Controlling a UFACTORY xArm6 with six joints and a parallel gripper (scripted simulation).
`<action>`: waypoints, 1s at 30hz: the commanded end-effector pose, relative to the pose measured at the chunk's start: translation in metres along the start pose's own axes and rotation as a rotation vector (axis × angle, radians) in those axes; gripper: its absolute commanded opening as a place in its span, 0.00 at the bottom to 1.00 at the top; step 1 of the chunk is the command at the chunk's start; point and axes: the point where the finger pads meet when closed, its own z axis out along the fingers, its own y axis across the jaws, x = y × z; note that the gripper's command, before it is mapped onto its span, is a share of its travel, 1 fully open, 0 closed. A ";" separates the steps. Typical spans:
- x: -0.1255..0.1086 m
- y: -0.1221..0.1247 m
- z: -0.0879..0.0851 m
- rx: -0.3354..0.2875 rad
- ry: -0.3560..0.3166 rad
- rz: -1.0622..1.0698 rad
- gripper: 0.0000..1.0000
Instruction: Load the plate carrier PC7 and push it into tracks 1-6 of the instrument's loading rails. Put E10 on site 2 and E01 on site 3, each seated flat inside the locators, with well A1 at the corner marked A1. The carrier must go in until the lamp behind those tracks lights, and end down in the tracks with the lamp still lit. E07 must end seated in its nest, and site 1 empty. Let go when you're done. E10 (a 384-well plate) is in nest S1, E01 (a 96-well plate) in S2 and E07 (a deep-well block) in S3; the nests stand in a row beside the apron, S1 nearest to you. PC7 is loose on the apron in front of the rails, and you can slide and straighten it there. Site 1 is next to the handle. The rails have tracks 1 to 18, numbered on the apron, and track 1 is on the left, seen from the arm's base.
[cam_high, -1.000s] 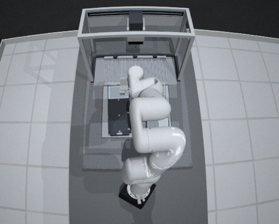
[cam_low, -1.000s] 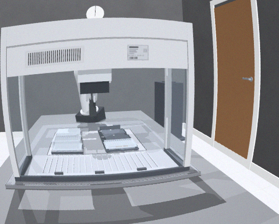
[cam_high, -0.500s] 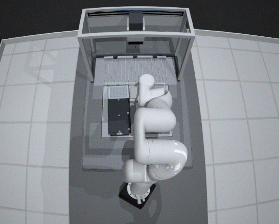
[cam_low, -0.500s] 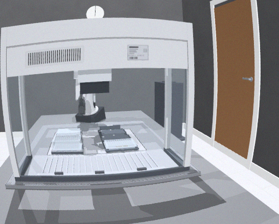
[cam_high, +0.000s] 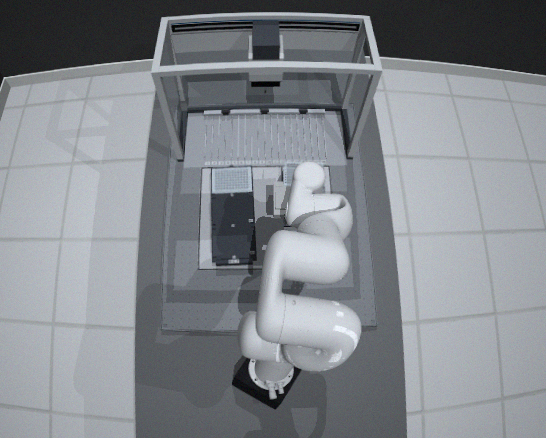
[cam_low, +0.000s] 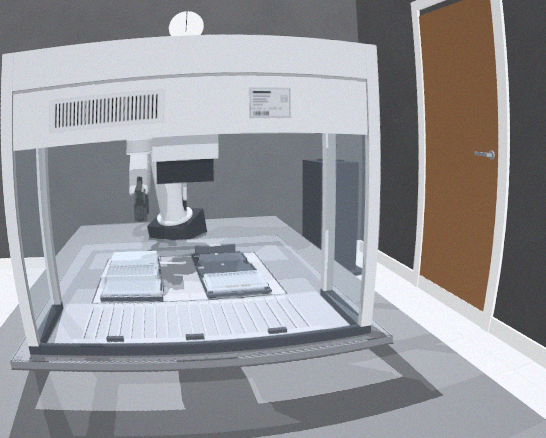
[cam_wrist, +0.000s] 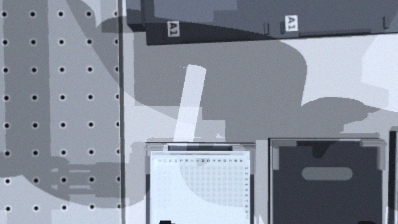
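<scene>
The gripper (cam_low: 140, 204) is held fully open with nothing between its fingers, hung above the nest row beside the apron. Below it, E10 (cam_wrist: 200, 186) is seen seated in its nest – an empty dark nest (cam_wrist: 327, 180) alongside. PC7 (cam_high: 232, 227) lies on the apron before the rails (cam_high: 265, 137), with E01 (cam_high: 231, 179) already set on its far site.
</scene>
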 end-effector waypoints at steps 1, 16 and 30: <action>-0.022 -0.018 -0.003 -0.008 0.006 -0.003 1.00; -0.033 -0.028 -0.003 -0.008 0.006 -0.003 1.00; -0.033 -0.028 0.006 -0.007 0.006 -0.003 1.00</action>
